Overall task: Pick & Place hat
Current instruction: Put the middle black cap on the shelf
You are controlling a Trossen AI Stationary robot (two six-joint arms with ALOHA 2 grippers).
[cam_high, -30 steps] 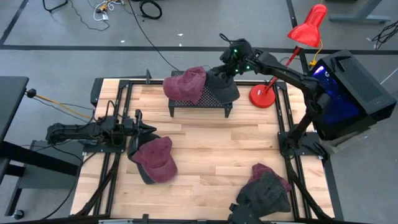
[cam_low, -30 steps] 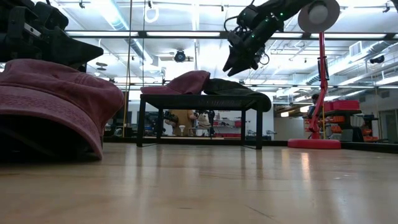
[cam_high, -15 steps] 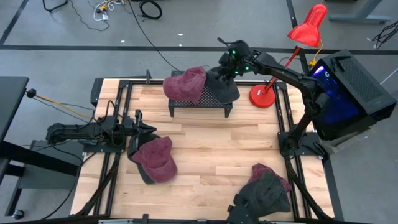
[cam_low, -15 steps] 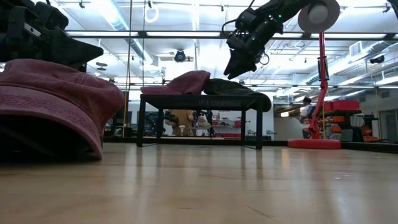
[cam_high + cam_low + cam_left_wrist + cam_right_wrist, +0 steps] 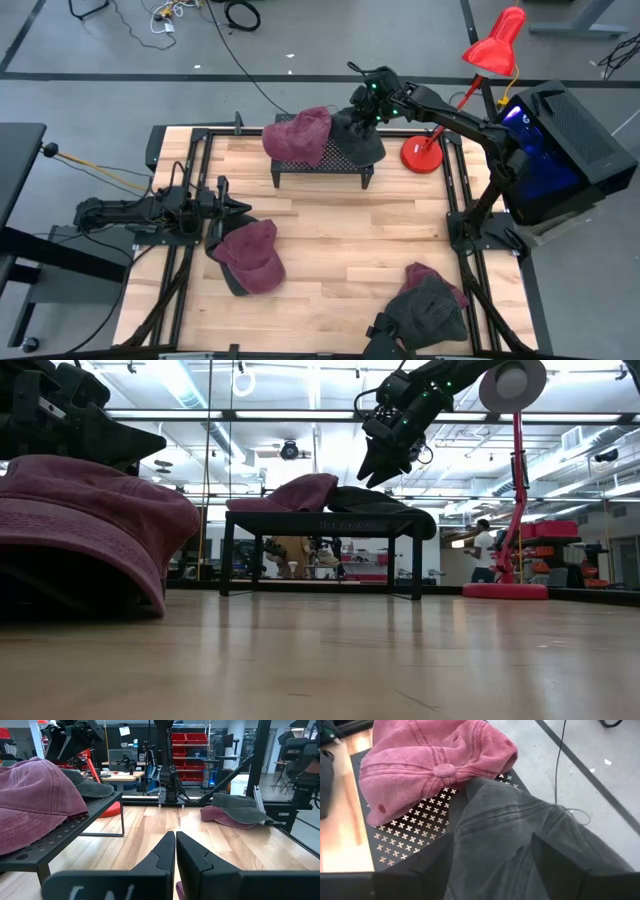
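Note:
A dark grey hat [image 5: 358, 142] lies on the right end of a black perforated stand [image 5: 320, 165], its edge hanging over the stand's side [image 5: 425, 520]. A maroon hat [image 5: 298, 135] lies beside it on the stand. My right gripper [image 5: 362, 100] hovers open just above the grey hat [image 5: 510, 830], a finger on either side, and it is clear of the hat in the low view [image 5: 375, 468]. My left gripper [image 5: 238, 207] is shut [image 5: 175, 845] and raised at the table's left, next to another maroon hat [image 5: 252, 257] that lies on a dark grey one.
A red desk lamp [image 5: 422, 155] stands right of the stand, close to my right arm. A grey hat stacked on a maroon one [image 5: 428, 300] lies at the near right. Bare wood stretches between the stand and the near edge. A person moves in the room behind.
My right gripper has drifted a little toward the table's far-left over the stand, staying open above the grey hat. The hats have not moved.

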